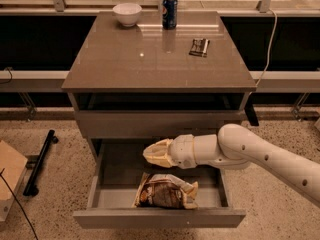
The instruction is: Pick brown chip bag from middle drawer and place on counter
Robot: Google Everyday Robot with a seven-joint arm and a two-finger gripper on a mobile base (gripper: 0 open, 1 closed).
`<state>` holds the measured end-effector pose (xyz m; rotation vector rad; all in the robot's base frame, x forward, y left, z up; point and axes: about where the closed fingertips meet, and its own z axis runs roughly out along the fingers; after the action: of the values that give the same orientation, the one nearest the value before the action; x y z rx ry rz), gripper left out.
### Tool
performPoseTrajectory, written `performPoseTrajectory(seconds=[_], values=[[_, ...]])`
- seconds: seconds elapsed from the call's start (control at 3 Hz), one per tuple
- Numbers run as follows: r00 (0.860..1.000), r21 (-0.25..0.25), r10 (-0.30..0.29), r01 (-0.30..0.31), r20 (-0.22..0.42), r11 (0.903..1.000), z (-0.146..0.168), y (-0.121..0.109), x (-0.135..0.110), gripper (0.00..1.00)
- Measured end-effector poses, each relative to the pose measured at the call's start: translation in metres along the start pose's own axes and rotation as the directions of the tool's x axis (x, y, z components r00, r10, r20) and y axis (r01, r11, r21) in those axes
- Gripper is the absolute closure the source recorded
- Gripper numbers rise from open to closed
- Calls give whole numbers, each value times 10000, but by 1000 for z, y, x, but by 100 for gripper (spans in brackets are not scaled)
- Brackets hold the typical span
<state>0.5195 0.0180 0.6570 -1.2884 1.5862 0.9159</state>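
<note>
From the camera view: shows the middle drawer [160, 218] pulled open under the counter [150, 59], with the brown chip bag [167, 193] lying flat inside, close to the front wall and a little right of the middle; shows the gripper [156, 154] hanging over the back part of the drawer, above the bag and apart from it, pointing to the left, with no bag in it; cannot tell whether wide or narrow; seems to be the reaching step, with the grasp not yet made and the bag not yet lifted; next calls for lowering toward the front of the drawer onto the crinkly bag, pinching it gently so as not to crush it, then lifting over the front wall and up to a bare part of the counter, away from the white bowl [126, 14], the blue can [169, 12] and the small dark wrapper [199, 47]; as for writing, shows pale lettering on the dark panel of the bag but cannot read it; finds no readable brand on the can or the wrapper either.
</note>
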Motion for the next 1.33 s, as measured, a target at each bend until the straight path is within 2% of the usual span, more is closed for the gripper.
performPoseTrajectory(seconds=[0.33, 0.67, 1.0, 1.33], values=[[9986, 226, 241, -231, -472, 9995, 1, -1, 25, 20], [9960, 378, 420, -391, -795, 9985, 0, -3, 43, 0], [9901, 540, 707, -645, -1214, 9965, 1, -9, 66, 0], [9782, 750, 1119, -1001, -1750, 9922, 0, -13, 95, 0]])
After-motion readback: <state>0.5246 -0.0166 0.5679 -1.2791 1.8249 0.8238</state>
